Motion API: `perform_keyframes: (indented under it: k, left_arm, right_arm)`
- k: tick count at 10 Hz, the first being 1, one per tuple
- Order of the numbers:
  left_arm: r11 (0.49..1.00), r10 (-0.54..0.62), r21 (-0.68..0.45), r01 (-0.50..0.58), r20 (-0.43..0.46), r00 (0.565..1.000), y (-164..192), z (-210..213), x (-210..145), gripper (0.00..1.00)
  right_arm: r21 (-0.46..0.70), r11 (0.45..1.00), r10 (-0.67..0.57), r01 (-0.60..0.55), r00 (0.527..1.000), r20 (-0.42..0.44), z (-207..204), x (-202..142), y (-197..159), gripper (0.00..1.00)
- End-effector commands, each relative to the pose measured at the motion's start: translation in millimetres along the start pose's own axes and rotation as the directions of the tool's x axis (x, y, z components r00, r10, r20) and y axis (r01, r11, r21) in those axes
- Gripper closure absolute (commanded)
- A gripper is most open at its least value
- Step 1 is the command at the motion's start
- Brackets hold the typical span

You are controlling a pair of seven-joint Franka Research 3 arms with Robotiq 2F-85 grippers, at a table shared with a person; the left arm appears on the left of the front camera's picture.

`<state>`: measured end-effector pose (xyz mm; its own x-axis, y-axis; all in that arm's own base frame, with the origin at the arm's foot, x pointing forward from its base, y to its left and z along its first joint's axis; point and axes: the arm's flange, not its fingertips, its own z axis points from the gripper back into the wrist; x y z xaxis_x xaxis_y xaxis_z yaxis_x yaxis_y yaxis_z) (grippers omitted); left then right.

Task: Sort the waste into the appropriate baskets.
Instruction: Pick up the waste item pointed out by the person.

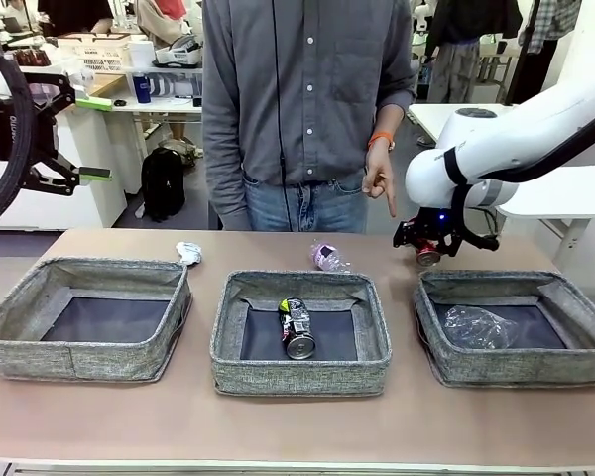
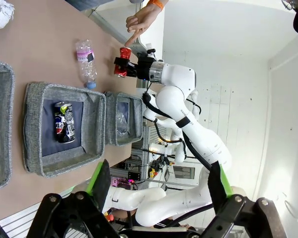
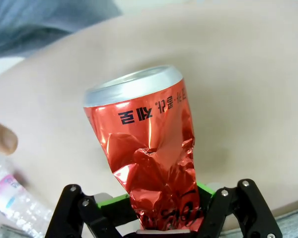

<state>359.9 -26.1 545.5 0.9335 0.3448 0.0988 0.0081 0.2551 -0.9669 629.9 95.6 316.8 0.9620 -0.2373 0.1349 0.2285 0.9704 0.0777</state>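
**Right end effector (image 1: pixel 428 248) grips the red drink can (image 1: pixel 428 256) near the right basket (image 1: pixel 516 369)**

The right end effector is clenched on the bottom part of the red drink can. In the right wrist view, the can stands up between the two green pads, and its lower half is badly crushed. Its silver top points away from the end effector. The can is lifted off the tabletop (image 1: pixel 278 426), close to the far left corner of the right basket. A crumpled clear plastic bag (image 1: pixel 476 325) lies inside that basket.

The left end effector (image 1: pixel 89 137) is up high on the left side, well away from the baskets. Its fingers are spread wide apart and it holds nothing.

The middle basket (image 1: pixel 297 377) has the dark printed drink can (image 1: pixel 297 327) lying on its side on the dark base. The left basket (image 1: pixel 20 339) has nothing showing inside it.

Two bits of waste lie on the tabletop behind the baskets. The crumpled white paper wad (image 1: pixel 188 252) sits just behind the far right corner of the left basket. The pink-purple labelled bottle (image 1: pixel 327 258) lies on its side just behind the middle basket.

A person stands at the far side of the tabletop. The person's hand (image 1: pixel 380 178) hangs down with one finger pointing, close to the red drink can
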Motion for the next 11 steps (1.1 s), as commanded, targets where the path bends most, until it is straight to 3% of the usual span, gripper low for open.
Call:
perform_keyframes:
  k: [1, 3, 4, 5, 7, 9, 10, 11]
  left_arm:
    - [1.000, -0.013, -0.019, 0.013, 0.000, 1.000, -1, 0, -1, 0.00]
    - [1.000, -0.013, -0.019, 0.013, 0.000, 1.000, -1, 0, -1, 0.00]
    - [1.000, -0.013, -0.019, 0.013, 0.000, 1.000, -1, 0, -1, 0.00]
    - [1.000, -0.013, -0.019, 0.013, 0.000, 1.000, -1, 0, -1, 0.00]
    - [1.000, -0.013, -0.019, 0.013, 0.000, 1.000, -1, 0, -1, 0.00]
    - [1.000, -0.013, -0.019, 0.013, 0.000, 1.000, -1, 0, -1, 0.00]
    - [1.000, -0.013, -0.019, 0.013, 0.000, 1.000, -1, 0, -1, 0.00]
    - [1.000, -0.013, -0.019, 0.013, 0.000, 1.000, -1, 0, -1, 0.00]
  right_arm:
    - [-0.050, 0.998, -0.035, 0.035, 0.999, 0.013, 32, 0, -18, 0.96]
    - [0.004, 0.999, 0.032, -0.032, 0.999, -0.022, 98, -6, -40, 0.96]
    - [0.058, 0.998, 0.040, -0.027, 0.972, -0.230, 136, -15, -40, 0.96]
    - [-0.009, 0.997, 0.063, -0.070, 0.935, -0.349, 168, -30, -33, 0.96]
    - [-0.108, 0.985, 0.092, -0.133, 0.941, -0.325, 228, -72, -13, 0.96]
    - [-0.018, 0.952, 0.296, -0.306, 0.933, -0.203, 274, -136, -6, 0.96]
    - [0.055, 0.955, 0.296, -0.292, 0.952, -0.072, 284, -147, -23, 0.96]
    - [-0.051, 0.974, 0.198, -0.222, 0.935, -0.296, 271, -116, 1, 0.96]
